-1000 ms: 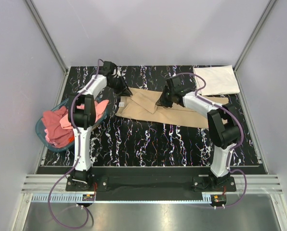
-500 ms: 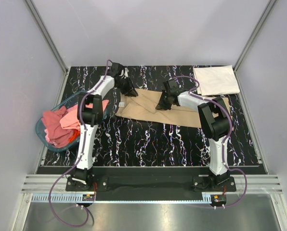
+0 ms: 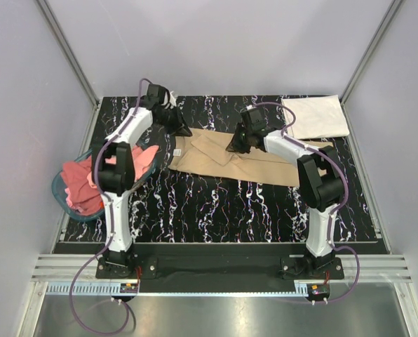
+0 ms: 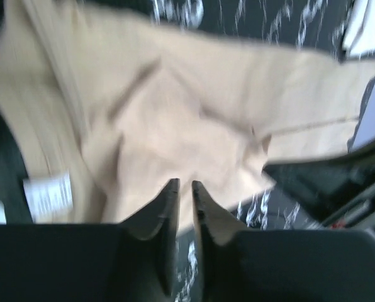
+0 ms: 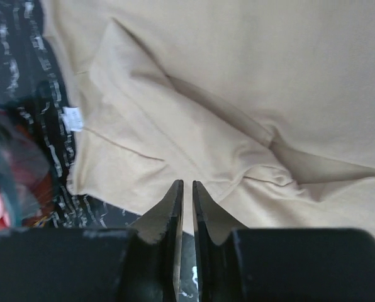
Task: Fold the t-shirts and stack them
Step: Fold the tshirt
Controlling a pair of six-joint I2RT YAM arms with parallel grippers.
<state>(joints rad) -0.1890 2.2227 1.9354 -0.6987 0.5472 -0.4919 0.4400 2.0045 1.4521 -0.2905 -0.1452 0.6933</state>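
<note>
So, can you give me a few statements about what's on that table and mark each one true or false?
1. The tan trousers lie on the black table. True.
2. The white t-shirt sits in the blue basket. False: it lies folded at the table's far right corner.
3. The blue basket holds pink and red t-shirts. True.
4. Both grippers gape wide open. False: the left gripper and the right gripper each have their fingers almost together.

Right hand [image 5: 185, 187] hovers, fingers nearly touching, over the creased tan trousers [image 5: 257, 75]
</note>
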